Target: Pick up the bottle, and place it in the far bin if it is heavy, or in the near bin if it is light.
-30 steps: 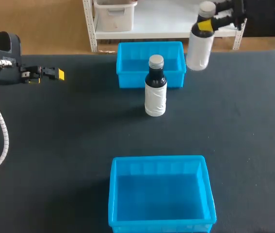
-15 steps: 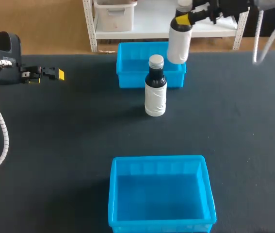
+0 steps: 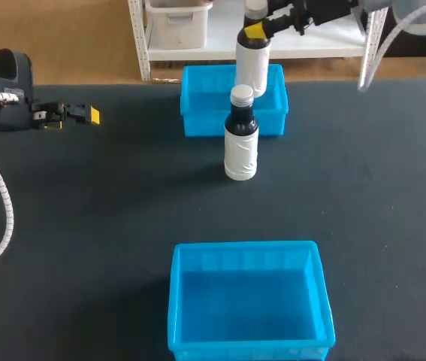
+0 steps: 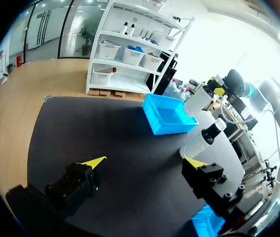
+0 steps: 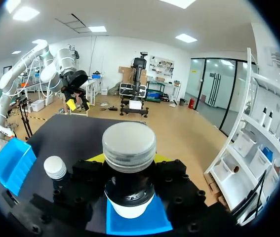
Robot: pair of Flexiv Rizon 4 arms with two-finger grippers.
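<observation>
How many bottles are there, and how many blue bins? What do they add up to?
Bottles: 2, the held bottle in the right gripper and the standing bottle on the table.
Blue bins: 2, the far bin and the near bin.
Total: 4.

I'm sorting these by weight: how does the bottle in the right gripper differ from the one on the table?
The held bottle is clamped at its neck by the right gripper; the table bottle is untouched. The held bottle hangs over the far bin; the table bottle stands on the table before it. Both are upright, with pale caps and white labels.
</observation>
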